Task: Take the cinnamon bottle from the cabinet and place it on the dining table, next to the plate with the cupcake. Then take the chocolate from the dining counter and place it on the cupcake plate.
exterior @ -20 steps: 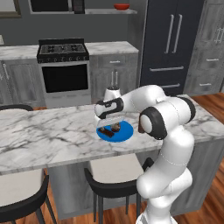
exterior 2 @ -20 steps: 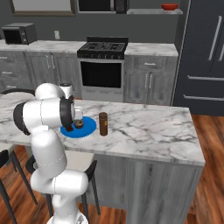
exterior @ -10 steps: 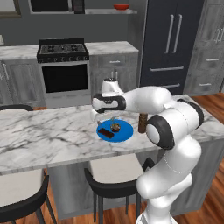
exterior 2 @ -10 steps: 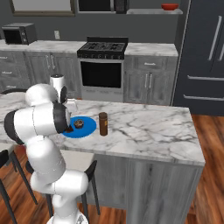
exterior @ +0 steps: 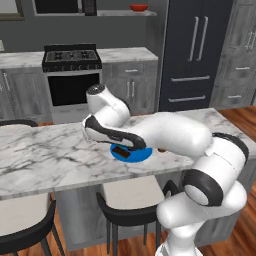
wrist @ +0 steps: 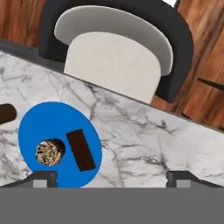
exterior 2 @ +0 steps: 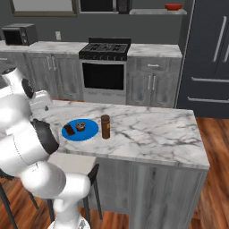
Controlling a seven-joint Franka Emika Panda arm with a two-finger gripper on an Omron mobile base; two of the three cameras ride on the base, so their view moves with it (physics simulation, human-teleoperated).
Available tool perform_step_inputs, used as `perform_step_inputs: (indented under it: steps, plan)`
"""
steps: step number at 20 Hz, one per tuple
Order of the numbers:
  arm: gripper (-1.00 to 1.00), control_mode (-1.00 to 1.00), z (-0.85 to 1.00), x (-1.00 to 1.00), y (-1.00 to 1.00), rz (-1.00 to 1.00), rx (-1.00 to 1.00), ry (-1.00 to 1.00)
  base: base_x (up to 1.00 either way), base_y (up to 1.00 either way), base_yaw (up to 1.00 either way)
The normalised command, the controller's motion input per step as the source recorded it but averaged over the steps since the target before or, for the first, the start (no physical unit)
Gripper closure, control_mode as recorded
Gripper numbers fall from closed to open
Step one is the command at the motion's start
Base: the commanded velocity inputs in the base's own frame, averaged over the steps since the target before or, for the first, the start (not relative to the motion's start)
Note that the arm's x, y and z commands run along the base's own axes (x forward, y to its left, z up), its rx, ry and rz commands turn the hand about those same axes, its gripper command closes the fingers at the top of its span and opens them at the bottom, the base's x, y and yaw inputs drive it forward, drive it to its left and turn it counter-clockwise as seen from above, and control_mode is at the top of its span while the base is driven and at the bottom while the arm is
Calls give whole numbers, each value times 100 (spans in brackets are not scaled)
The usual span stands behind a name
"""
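Tool (wrist: 111, 177) hovering above the marble worktop (wrist: 144, 131), fingertips (wrist: 43, 178) spread wide apart and gripping nothing. Looking straight down on the plate (wrist: 52, 120), blue and round, lying to one side of the open jaws. Chocolate (wrist: 81, 149) lying flat on the plate as a dark bar, just beside the cupcake (wrist: 49, 152) and apart from it. Cinnamon (wrist: 6, 113) peeking in at the frame edge just past the plate rim.

Seen from the right base: plate (exterior 2: 91, 129) sitting on the worktop (exterior 2: 147, 134), chocolate (exterior 2: 69, 130) at its left part, cupcake (exterior 2: 81, 126) near the middle. Cinnamon (exterior 2: 105, 126) standing upright just right of the plate, off its rim.

Stool (wrist: 118, 57) tucked under the worktop edge. Farther back, stove (exterior 2: 103, 67) standing against the wall.
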Motion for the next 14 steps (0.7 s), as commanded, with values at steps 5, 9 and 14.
perform_step_inputs:
  steps: [5, 9, 14]
  plan:
    - [-100, -100, 64, -100, 37, 0, -16, -31, 0, 0, 0]
    - [-100, -100, 29, -100, 21, 0, -10, -26, 0, 0, 0]
    - [-100, -100, 1, -95, 1, 0, -1, -17, 0, 0, 0]
